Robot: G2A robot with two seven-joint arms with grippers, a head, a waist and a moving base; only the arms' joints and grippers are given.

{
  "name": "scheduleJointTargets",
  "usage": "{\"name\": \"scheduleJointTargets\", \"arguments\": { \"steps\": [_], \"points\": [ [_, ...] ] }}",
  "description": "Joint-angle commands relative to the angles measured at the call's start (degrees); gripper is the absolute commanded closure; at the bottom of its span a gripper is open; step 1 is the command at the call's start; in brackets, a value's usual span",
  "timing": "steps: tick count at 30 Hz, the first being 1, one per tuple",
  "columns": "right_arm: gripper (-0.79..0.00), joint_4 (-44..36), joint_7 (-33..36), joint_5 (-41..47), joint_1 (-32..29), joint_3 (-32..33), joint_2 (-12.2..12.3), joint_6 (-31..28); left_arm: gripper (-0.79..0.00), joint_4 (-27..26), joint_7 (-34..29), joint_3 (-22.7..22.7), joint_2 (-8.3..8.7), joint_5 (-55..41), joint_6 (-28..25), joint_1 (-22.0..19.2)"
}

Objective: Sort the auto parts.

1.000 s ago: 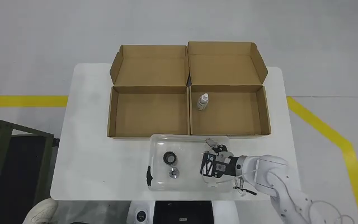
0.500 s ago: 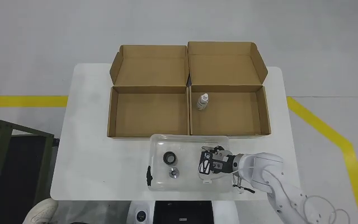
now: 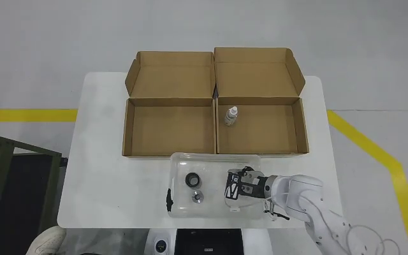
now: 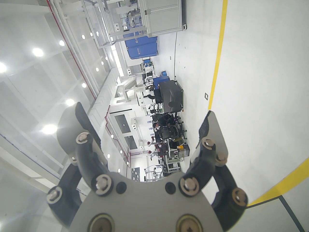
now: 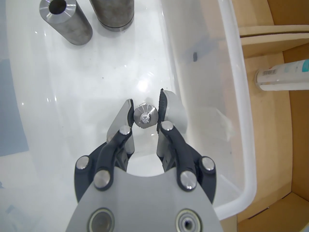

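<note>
Auto parts [image 3: 193, 180] were mostly unsorted: three metal pcs sat in the clear bin [image 3: 217, 155] at the near edge of the bench [image 3: 102, 159], and none had reached a box yet. A white bottle [image 3: 231, 115] stood in the R box [image 3: 303, 137], near its L wall. The L box [image 3: 169, 131] sat touching it, both lids folded back. Early days by my reading: one item placed, three to go, one pick under way.

R tool [image 5: 145, 107] sat low inside the bin, clenched on the small part [image 5: 145, 117], pads pressing it from both sides. Couldn't tell whether the part was lifted or resting on the bin floor. L tool [image 4: 144, 111] was released, fingers wide apart w/ nothing btwn them, pointed off at the room.

Looks:
- **Small part:** round bright-metal head w/ radial facets and a little stud at centre, seen end-on. Its body was hidden below.
- **Hollow sleeve [image 5: 65, 20]:** smooth steel w/ a bevelled rim and centre bore.
- **Bearing [image 5: 112, 3]:** fatter, duller, grooved near the base.

The sleeve and bearing stood on end just beside each other, well apart from the R tool.
</note>
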Motion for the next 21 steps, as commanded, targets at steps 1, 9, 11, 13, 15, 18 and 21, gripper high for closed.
{"name": "scheduleJointTargets", "arguments": {
  "steps": [1,9,11,13,15,18,21],
  "points": [
    [0.000,-1.07,-0.38,-0.34,-0.53,0.25,0.14,-0.10,-0.785,0.00,0.00,0.00,0.00,0.00,0.00,0.00],
    [0.000,-5.58,-4.16,-0.30,-3.53,2.17,0.82,-1.10,-0.785,0.00,0.00,0.00,0.00,0.00,0.00,0.00],
    [0.000,-6.06,-6.03,0.51,-4.16,2.80,0.96,-1.34,-0.785,0.00,0.00,0.00,0.00,0.00,0.00,0.00],
    [0.000,-6.03,-8.18,1.62,-4.52,3.49,1.06,-1.39,-0.785,0.00,0.00,0.00,0.00,0.00,0.00,0.00],
    [0.000,-5.68,-10.53,3.00,-4.72,4.03,1.12,-1.40,-0.785,0.00,0.00,0.00,0.00,0.00,0.00,0.00],
    [0.000,-4.74,-14.50,5.69,-4.60,4.74,1.17,-1.81,-0.785,0.00,0.00,0.00,0.00,0.00,0.00,0.00],
    [0.000,-2.96,-18.73,9.19,-4.05,5.37,1.19,-2.83,-0.785,0.00,0.00,0.00,0.00,0.00,0.00,0.00]
  ]
}}
